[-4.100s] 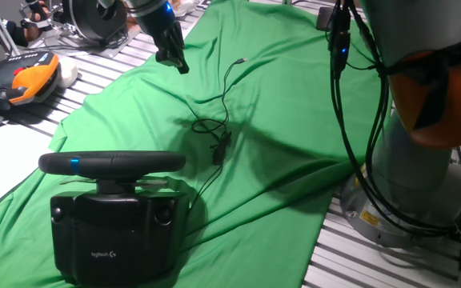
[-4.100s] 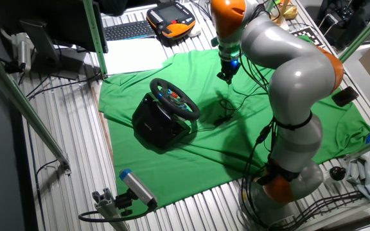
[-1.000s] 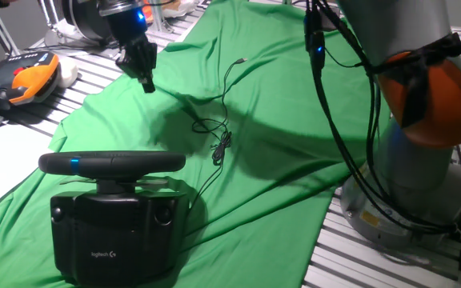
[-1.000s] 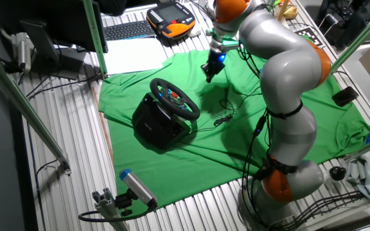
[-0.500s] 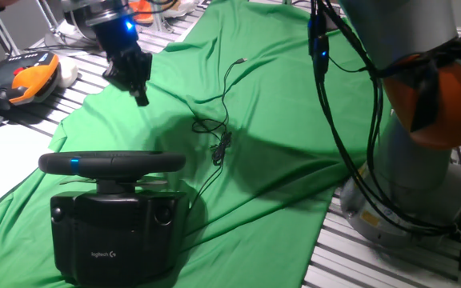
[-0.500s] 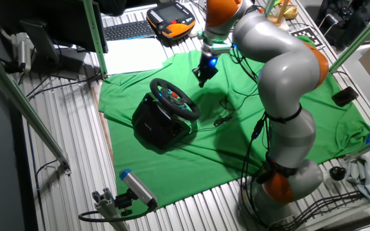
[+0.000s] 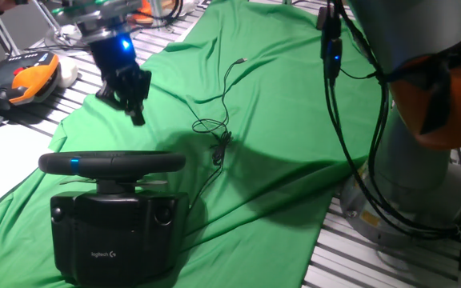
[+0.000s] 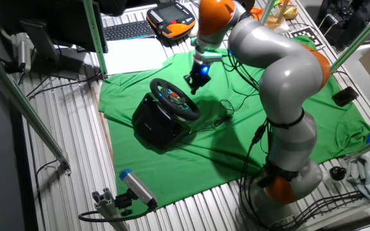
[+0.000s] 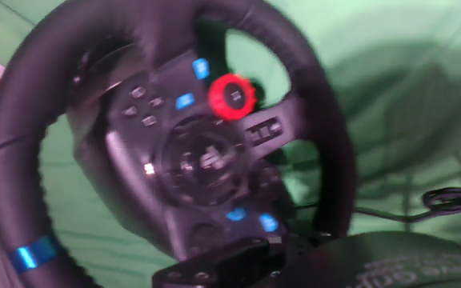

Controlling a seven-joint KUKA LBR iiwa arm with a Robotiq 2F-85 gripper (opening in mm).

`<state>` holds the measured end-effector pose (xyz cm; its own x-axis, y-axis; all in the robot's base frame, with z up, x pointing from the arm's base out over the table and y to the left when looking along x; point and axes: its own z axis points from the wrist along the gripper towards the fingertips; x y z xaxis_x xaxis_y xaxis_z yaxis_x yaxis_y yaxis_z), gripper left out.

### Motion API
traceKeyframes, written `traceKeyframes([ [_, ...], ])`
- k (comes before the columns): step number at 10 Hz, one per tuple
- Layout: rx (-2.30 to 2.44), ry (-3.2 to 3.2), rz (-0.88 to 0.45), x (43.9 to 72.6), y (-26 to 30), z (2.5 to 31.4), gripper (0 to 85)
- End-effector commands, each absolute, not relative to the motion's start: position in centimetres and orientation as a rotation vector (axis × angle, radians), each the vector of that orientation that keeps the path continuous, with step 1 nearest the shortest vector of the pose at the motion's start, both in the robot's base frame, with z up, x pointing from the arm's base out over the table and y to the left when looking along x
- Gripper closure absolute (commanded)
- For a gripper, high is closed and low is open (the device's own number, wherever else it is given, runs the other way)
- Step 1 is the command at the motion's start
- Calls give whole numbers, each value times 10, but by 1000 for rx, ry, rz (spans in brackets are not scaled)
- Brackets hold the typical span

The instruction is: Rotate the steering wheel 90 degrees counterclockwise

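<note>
The steering wheel is a black padded rim with a small blue stripe, on a boxy black base with a white Logitech logo, at the front left of the green cloth. In the other fixed view the steering wheel faces up and to the right. My gripper hangs above the cloth just behind the rim, apart from it, with its fingers together and nothing in them. It also shows in the other fixed view, close to the rim's upper right. In the hand view the steering wheel fills the frame, blurred, with a red dial on its hub.
A thin black cable runs over the green cloth right of the wheel. An orange-and-black pendant lies at the far left, beside a keyboard. My arm's base stands at the right on the slatted table.
My gripper has moved left towards the wheel, from above the cable to just behind the rim. The wheel has not turned.
</note>
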<state>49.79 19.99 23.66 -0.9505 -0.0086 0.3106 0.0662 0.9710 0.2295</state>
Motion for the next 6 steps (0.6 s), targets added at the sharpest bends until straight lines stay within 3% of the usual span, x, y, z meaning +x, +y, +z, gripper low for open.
traceKeyframes([
  [1,-53,-2806,-341,494,224,237,850],
  [6,-87,-2802,-333,487,231,242,850],
])
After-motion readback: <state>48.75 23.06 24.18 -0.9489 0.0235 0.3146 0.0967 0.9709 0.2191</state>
